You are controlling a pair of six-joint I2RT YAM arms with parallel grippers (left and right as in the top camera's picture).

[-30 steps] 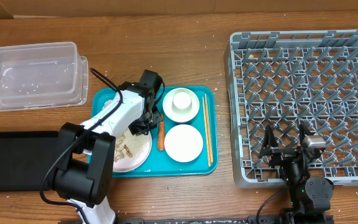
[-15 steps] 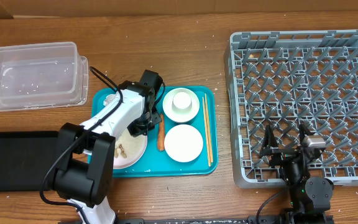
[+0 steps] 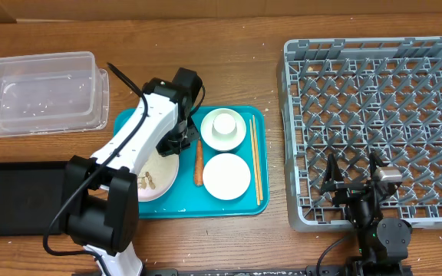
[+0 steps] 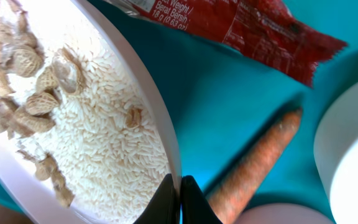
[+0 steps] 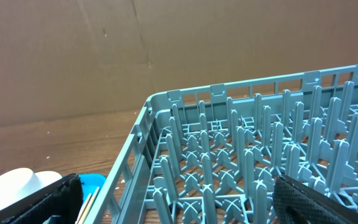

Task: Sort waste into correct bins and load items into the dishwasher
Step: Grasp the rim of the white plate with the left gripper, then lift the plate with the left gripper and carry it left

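My left gripper (image 4: 180, 199) is shut on the right rim of the large white plate (image 4: 148, 93), which holds pale rice and peanut shells (image 4: 98, 143). From overhead that plate (image 3: 159, 172) lies on the left of the teal tray (image 3: 190, 208), with my left gripper (image 3: 176, 144) at its far right edge. A red snack wrapper (image 4: 241, 25) and an orange carrot (image 4: 260, 155) lie on the tray beside the plate. A cup (image 3: 224, 123) sits in one bowl, and a second bowl (image 3: 226, 175) is nearer. My right gripper (image 3: 355, 180) stands open over the grey dish rack (image 3: 378, 115).
A clear plastic tub (image 3: 41, 92) stands at the far left, and a flat black tray (image 3: 18, 195) lies in front of it. Chopsticks (image 3: 256, 161) rest along the teal tray's right side. The carrot (image 3: 199, 162) lies between plate and bowls.
My left gripper has finished shutting on the plate rim, and the wrist has shifted toward the back. The plate has slid slightly left with it. The right arm has not moved.
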